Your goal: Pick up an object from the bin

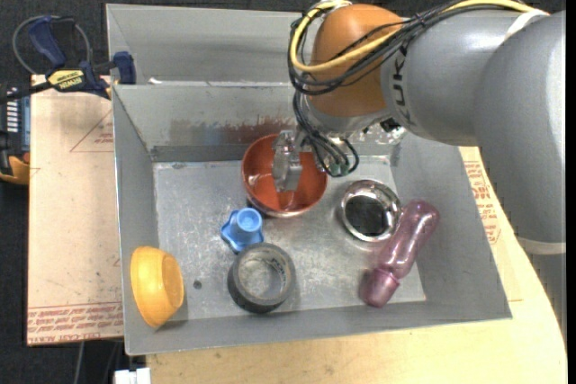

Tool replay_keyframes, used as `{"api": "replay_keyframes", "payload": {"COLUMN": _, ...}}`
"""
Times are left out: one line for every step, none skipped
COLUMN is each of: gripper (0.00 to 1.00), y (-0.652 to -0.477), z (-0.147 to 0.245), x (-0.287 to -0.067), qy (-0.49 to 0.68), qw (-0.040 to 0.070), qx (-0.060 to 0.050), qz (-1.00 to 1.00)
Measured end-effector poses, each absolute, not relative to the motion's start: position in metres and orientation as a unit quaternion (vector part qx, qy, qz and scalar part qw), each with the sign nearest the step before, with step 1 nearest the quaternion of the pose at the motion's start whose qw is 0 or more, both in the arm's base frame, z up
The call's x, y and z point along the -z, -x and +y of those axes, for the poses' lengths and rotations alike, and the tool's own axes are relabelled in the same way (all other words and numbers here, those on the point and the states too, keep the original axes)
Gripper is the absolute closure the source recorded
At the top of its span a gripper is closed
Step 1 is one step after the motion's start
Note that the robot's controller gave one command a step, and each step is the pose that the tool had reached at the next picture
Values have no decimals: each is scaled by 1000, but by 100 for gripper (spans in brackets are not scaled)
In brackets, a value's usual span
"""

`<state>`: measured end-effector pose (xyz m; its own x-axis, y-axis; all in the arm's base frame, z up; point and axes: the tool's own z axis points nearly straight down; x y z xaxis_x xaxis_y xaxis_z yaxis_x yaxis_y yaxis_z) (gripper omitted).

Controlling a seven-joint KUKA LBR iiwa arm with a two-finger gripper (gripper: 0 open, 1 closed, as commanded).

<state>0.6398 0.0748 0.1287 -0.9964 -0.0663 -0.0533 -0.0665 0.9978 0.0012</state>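
Our pincer [288, 168] hangs low inside the red bowl [313, 190], which sits at the back middle of the bin [193, 189] — whether it is open or closed we cannot tell. We judge the bowl light, stiff and smooth, probably slippery plastic, so its thin rim is the place to pinch. Just beside it lie a blue cap [241, 229] and a shiny metal cup [367, 211] — farther off, a grey tape roll [261, 278].
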Motion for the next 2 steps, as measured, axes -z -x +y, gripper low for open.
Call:
{"api": "replay_keyframes", "payload": {"gripper": 0, "y": -656, "z": 58, "x": -98, "qy": -69, "qw": 28, "qx": -5, "qz": 997}}
{"api": "replay_keyframes", "payload": {"gripper": 0, "y": -656, "z": 58, "x": -99, "qy": -68, "qw": 28, "qx": -5, "qz": 997}}
